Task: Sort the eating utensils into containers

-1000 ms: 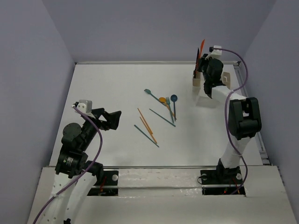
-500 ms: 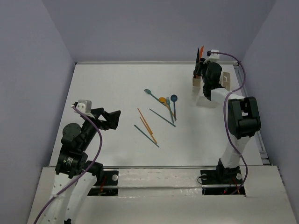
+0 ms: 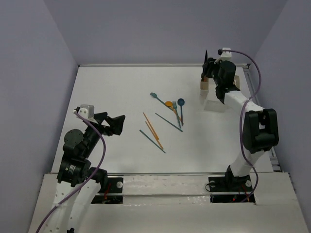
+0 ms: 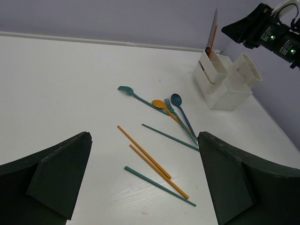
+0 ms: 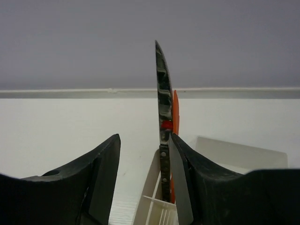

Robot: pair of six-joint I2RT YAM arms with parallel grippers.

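The white caddy (image 3: 216,97) stands at the far right. A grey-bladed knife (image 5: 162,93) and a flat orange utensil (image 5: 175,112) stand upright in its left end cup (image 5: 154,187). My right gripper (image 5: 143,140) is open just above that cup, with the knife beside its right finger. It also shows in the top view (image 3: 209,69). On the table lie a teal spoon (image 3: 156,97), an orange spoon (image 3: 168,103), a blue spoon (image 3: 181,102), a fork (image 3: 175,106), two orange chopsticks (image 3: 152,128) and two teal chopsticks (image 3: 152,141). My left gripper (image 3: 118,124) is open and empty, left of them.
The table's back edge meets the wall just behind the caddy (image 4: 225,89). A rail (image 3: 250,80) runs along the table's right side. In the left wrist view the chopsticks (image 4: 146,158) lie between and ahead of my fingers (image 4: 56,173).
The orange utensil that stuck up above my right gripper has gone down into the cup. My right wrist has shifted a little to the right. The left arm has not moved.
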